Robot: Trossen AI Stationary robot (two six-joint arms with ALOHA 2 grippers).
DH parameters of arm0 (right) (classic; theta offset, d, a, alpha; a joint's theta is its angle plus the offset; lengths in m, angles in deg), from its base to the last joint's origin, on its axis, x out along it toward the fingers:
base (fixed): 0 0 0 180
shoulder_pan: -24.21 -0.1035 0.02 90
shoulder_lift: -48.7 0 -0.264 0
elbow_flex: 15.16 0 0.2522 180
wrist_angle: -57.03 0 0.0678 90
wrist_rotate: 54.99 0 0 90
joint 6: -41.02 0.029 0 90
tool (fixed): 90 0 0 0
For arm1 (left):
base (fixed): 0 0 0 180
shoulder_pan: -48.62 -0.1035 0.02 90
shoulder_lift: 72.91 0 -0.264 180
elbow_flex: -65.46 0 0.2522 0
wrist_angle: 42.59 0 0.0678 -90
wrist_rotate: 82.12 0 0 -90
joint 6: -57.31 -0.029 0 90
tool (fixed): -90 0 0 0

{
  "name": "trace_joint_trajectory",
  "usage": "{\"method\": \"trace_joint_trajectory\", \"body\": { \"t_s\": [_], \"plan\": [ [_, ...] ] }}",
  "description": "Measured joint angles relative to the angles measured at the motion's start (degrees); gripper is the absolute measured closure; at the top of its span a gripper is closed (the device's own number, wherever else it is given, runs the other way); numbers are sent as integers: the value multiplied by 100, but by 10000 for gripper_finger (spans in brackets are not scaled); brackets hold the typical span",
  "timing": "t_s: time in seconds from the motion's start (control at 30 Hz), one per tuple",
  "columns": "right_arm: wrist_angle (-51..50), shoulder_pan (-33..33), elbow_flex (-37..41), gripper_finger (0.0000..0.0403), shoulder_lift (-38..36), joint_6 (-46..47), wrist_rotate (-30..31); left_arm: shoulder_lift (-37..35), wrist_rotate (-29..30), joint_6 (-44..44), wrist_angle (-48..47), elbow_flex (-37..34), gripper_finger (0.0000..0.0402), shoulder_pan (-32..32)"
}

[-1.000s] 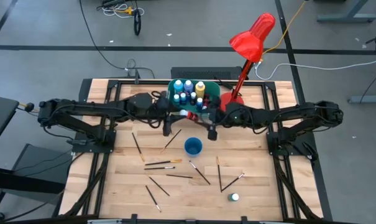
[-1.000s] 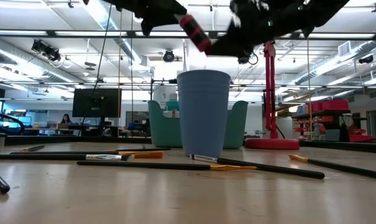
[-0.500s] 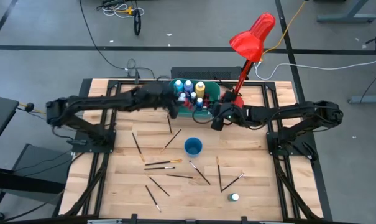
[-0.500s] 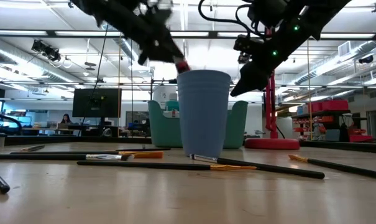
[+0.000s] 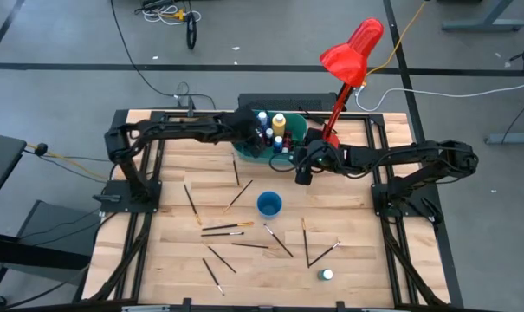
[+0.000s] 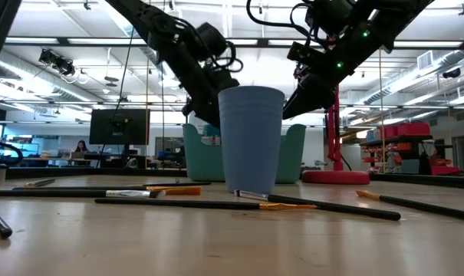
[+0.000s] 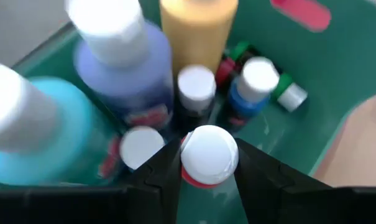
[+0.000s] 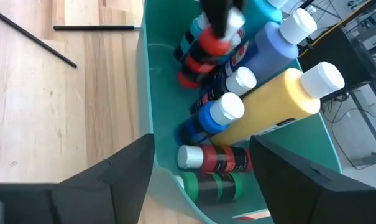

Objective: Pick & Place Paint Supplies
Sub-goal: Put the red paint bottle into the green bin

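1. While it reaches into the teal tub [image 5: 244,149] at the table's far edge, the left gripper [image 7: 207,171] is closed partway on a small red paint bottle [image 7: 207,158] with a round, smooth white cap, one dark finger on each side.
2. Tub contents, just beside the held bottle: more small white-capped bottles, one with blue paint [image 7: 248,90]; a tall violet-blue bottle [image 7: 122,68]; a tall turquoise bottle [image 7: 38,127]; a tall yellow bottle [image 8: 271,109]. All are glossy plastic cylinders. In the right wrist view a red bottle [image 8: 215,160] and a green bottle [image 8: 215,185] lie on their sides on the tub floor.
3. Right gripper [image 5: 301,172]: near the tub's rim on the lamp side, fingers spread wide, holding nothing.
4. Red desk lamp [image 5: 352,50]: round base at the far edge beside the tub, shade tilted.
5. Blue plastic cup [image 5: 269,204]: upright, mid-table, well apart from the tub.
6. Paintbrushes [image 5: 227,227]: thin dark handles, scattered flat over the pale wooden table [image 5: 171,251].
7. One white-capped bottle [image 5: 327,275] stands alone near the front edge.
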Motion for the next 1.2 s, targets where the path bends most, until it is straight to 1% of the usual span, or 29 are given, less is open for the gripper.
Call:
{"method": "trace_joint_trajectory", "body": {
  "t_s": [0.17, 0.43, 0.63, 0.83, 1.03, 1.2],
  "plan": [
    [0, -2, 0, 137, 0, 0, 0, 134, 200, 180, 48, 0, 267, 3],
    [11, -2, -2, 137, 0, 0, 0, 134, 164, 376, 74, -6, 254, 4],
    [13, -2, -4, 137, 0, 12, -2, 132, 119, 527, 72, -218, 253, 11],
    [15, -2, -4, 137, 0, 143, -7, 132, -76, 482, 143, -251, 252, 22],
    [15, -2, -4, 137, 0, 149, -9, 132, -93, 329, 164, -251, 250, 22],
    [15, -2, -4, 137, 0, 149, -11, 132, -91, 313, 169, -251, 238, 22]
  ]
}}
